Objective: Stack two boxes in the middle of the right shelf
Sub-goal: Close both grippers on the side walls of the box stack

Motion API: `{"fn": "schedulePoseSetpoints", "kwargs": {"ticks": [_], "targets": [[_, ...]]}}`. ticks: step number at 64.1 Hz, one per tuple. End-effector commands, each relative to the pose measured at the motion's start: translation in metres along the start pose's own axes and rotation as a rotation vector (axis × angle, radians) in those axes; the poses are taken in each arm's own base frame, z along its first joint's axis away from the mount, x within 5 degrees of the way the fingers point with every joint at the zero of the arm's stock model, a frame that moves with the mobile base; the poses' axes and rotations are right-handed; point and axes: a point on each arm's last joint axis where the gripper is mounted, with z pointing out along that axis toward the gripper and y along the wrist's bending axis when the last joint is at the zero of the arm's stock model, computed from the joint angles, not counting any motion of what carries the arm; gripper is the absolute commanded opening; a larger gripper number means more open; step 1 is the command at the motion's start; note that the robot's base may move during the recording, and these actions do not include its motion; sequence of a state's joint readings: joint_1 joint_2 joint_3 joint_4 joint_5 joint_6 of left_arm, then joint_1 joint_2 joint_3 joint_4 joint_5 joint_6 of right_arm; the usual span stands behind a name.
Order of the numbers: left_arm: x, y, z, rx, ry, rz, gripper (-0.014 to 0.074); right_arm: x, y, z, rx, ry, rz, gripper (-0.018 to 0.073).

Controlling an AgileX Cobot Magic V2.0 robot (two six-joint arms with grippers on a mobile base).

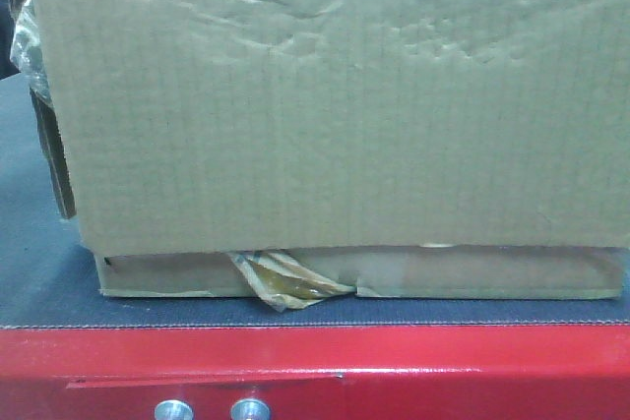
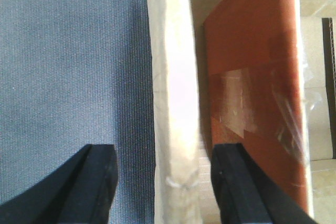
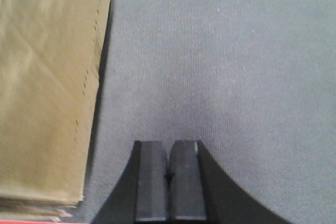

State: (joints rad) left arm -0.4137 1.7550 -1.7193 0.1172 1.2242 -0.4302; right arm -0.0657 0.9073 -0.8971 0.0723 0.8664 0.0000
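The box point(image 1: 335, 105) fills nearly the whole front view. It is plain brown corrugated card, dented and creased toward the top. A lower strip of card point(image 1: 472, 272) shows under its bottom edge, and a twist of yellowish tape point(image 1: 285, 284) hangs out left of centre. I cannot tell whether that strip is a flap or a second, flatter box. The box sits on the grey mat point(image 1: 39, 243) of the red-edged platform point(image 1: 394, 361), not on the shelf, which no view shows. So I judge that the carrying and the stacking are not yet done. My left claw point(image 2: 165, 153) is spread wide astride the box's pale top wall edge. One finger is over the mat and the other is inside, by the orange-brown inner face, and it grips nothing. My right claw point(image 3: 169, 148), at the bottom of its frame, is pressed closed and empty above bare mat, with the box at the left.
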Motion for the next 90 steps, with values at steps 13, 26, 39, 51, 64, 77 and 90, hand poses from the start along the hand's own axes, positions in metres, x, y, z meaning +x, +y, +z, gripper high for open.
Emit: {"fn": "schedulePoseSetpoints", "kwargs": {"ticks": [13,26,39,51,64,77,90], "targets": [[-0.002,0.001,-0.004,-0.004,-0.019,0.004,0.0308,-0.071,0.0,0.031,0.027,0.19,0.094,-0.0161],[-0.002,0.001,-0.004,-0.004,-0.019,0.004,0.0308,-0.109,0.018,0.042,0.088,0.216,0.041,-0.0161],[-0.002,0.001,-0.004,-0.006,-0.02,0.005,0.0308,-0.136,0.055,0.048,0.055,0.187,-0.034,-0.0161],[-0.002,0.001,-0.004,-0.008,-0.021,0.006,0.0308,-0.139,0.072,0.057,0.021,0.196,-0.047,-0.0129],[-0.002,0.001,-0.004,-0.008,-0.021,0.006,0.0308,-0.137,0.079,0.067,-0.027,0.236,-0.033,0.022],[-0.002,0.001,-0.004,-0.008,-0.021,0.006,0.0308,-0.128,0.081,0.092,-0.012,0.307,-0.039,0.0286],[-0.002,0.001,-0.004,-0.008,-0.021,0.006,0.0308,-0.114,0.084,0.124,-0.011,0.412,-0.033,0.0286]]}}
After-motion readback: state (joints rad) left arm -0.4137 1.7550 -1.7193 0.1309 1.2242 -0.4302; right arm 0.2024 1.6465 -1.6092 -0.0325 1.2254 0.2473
